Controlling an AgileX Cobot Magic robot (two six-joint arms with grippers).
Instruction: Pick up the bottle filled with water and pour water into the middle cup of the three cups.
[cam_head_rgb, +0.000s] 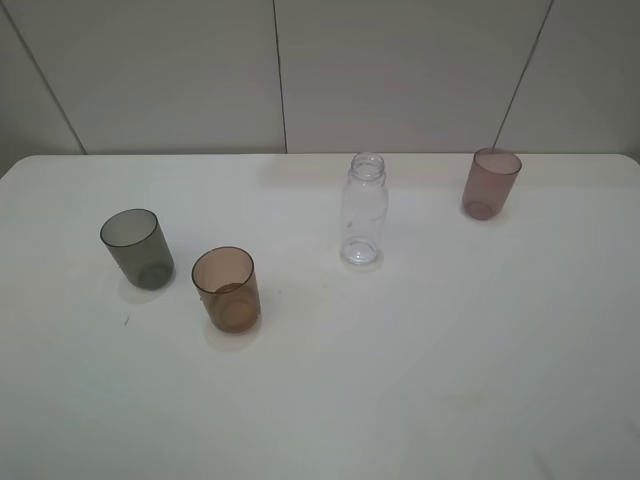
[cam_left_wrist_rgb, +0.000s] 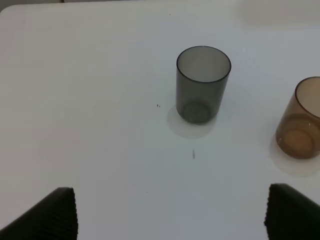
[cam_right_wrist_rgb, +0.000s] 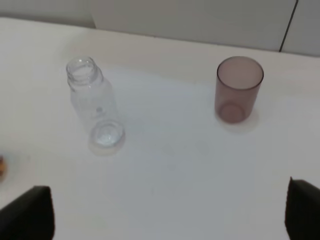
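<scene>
Exterior high view: three cups and one bottle stand upright on the white table (cam_head_rgb: 420, 400), and neither arm shows in it. Nearest the lower edge is the orange-brown middle cup (cam_head_rgb: 226, 289), left of centre. Just up and to its left stands the smoky grey cup (cam_head_rgb: 137, 248), close by but not touching. Farther back, near the centre of the frame, is the clear bottle (cam_head_rgb: 363, 209), its neck without a cap; whether it holds water cannot be told. Farthest, at the upper right, stands the mauve-pink cup (cam_head_rgb: 491, 184), well apart from the other two.

Left wrist view: the left gripper (cam_left_wrist_rgb: 170, 215) has its two dark fingertips (cam_left_wrist_rgb: 52, 215) spread wide in the lower corners, holding nothing, with the grey cup beyond them.

Right wrist view: the right gripper (cam_right_wrist_rgb: 170, 212) is likewise spread wide and empty, its fingertips (cam_right_wrist_rgb: 30, 212) in the lower corners, with one bottle and one pink cup beyond.
</scene>
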